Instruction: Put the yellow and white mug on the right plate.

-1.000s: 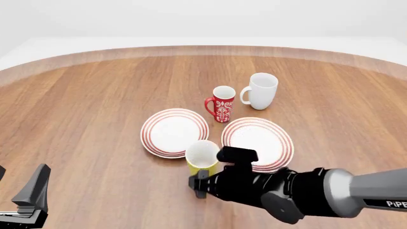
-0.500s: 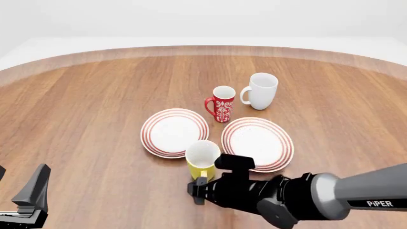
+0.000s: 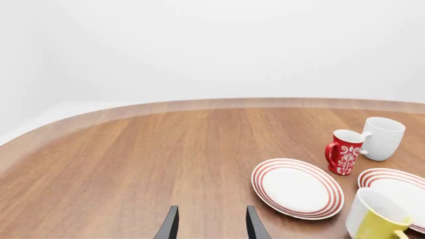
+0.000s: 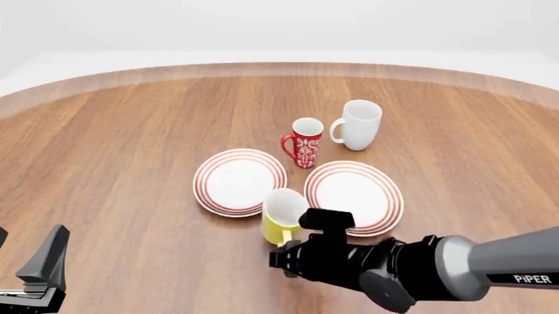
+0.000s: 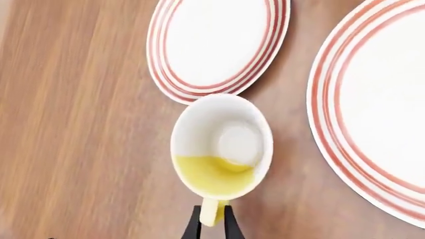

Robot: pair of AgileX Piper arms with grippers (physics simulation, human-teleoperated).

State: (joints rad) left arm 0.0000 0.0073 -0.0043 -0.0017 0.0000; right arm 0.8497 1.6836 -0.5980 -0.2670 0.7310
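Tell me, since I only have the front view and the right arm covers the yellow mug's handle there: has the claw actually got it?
Observer: Yes. The right wrist view shows the right claw shut on the mug by its handle, with one finger on each side.
Operator: Is the left claw holding anything?
Observer: No. The left wrist view shows the left claw open over the table, with nothing between its fingers.
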